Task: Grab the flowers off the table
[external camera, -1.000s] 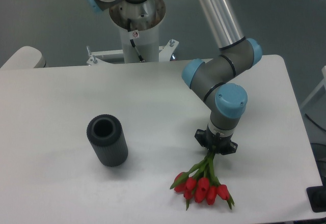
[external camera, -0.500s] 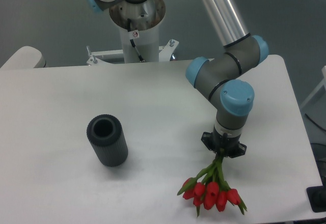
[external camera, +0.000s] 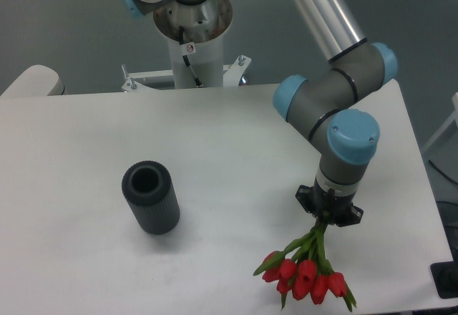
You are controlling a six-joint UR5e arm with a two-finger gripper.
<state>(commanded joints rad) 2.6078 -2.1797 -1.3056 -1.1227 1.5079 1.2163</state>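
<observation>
The flowers, a bunch of red tulip buds on thin green stems, are at the front right of the white table. The stems run up into my gripper, which points down and is shut on their upper ends. The fingers are mostly hidden under the black wrist flange. The buds spread out just below and in front of the gripper, near the table's front edge. I cannot tell whether the buds touch the table.
A dark grey ribbed cylinder stands open-topped at the left middle of the table. The arm's base column stands behind the far edge. The table's right edge is close to the flowers.
The gripper has moved right and toward the front edge, and the flowers have gone with it. The cylinder has not moved.
</observation>
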